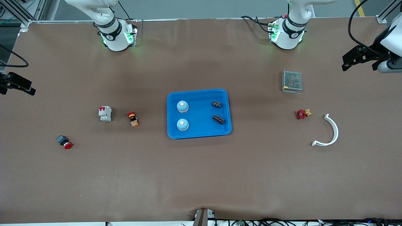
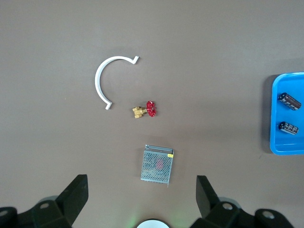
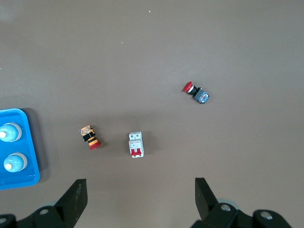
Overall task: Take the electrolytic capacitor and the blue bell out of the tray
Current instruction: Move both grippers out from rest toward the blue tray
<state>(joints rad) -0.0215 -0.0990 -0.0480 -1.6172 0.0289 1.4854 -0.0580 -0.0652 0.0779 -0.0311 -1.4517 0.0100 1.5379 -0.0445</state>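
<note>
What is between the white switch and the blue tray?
A small orange and black button lies between the white switch and the blue tray, seen in the front view.

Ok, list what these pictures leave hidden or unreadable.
- Left gripper: the wrist view's edge cuts off its body.
- Right gripper: likewise cut off in its wrist view.
- Capacitors: markings too small in every view.
- Mesh box: contents blurred under its grille.
</note>
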